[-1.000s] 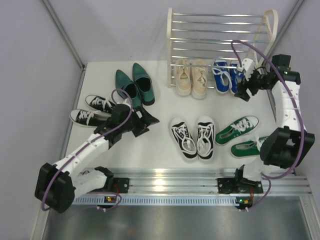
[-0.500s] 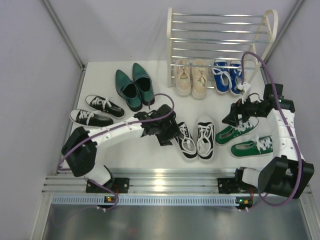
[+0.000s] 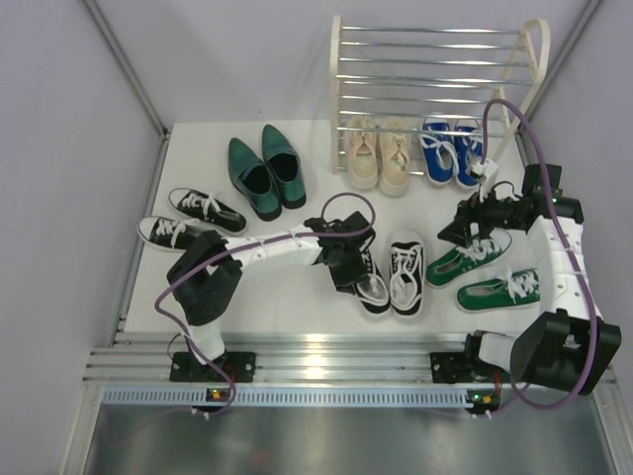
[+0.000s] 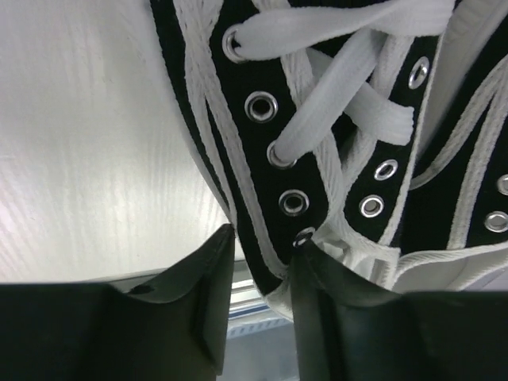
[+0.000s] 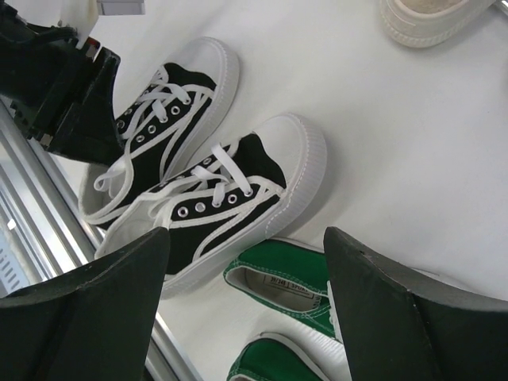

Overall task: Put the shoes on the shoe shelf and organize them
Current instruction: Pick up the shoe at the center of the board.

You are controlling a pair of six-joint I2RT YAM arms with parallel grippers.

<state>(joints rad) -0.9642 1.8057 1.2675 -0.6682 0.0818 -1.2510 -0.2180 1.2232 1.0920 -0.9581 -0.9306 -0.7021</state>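
Top external view: white tabletop (image 3: 287, 302) with shoes spread all over it; the shoe shelf (image 3: 337, 69) stands at the far side, with the beige lace-ups (image 3: 379, 153) and the blue sneakers (image 3: 447, 150) side by side at its bottom; honestly can't tell if they sit on the lowest tier or on the tabletop under it; the dark green dress shoes (image 3: 265, 176) sit just left of the shelf, side by side; one black-and-white sneaker pair (image 3: 188, 220) lies near the left edge, both shoes close together and angled; the centre black-and-white pair (image 3: 406, 272) is on the near side, side by side, and the green sneakers (image 3: 495, 292) lie just right of it, angled, apart from the shelf; the left arm (image 3: 277, 252) reaches across to the left shoe of that centre pair; left wrist view is super close up: one of the left fingers (image 4: 190, 309) is outside the shoe's side wall and the other is inside the opening next to the eyelets, so the left jaws are narrow with that wall between them; can't tell whether they actually pinch it; the right arm (image 3: 559, 257) comes in from the right side; the right jaws are wide apart with nothing between them, hanging above the farther green sneaker; right wrist view has the right fingers (image 5: 397, 317) framing the centre pair, with the green shoe openings lower down
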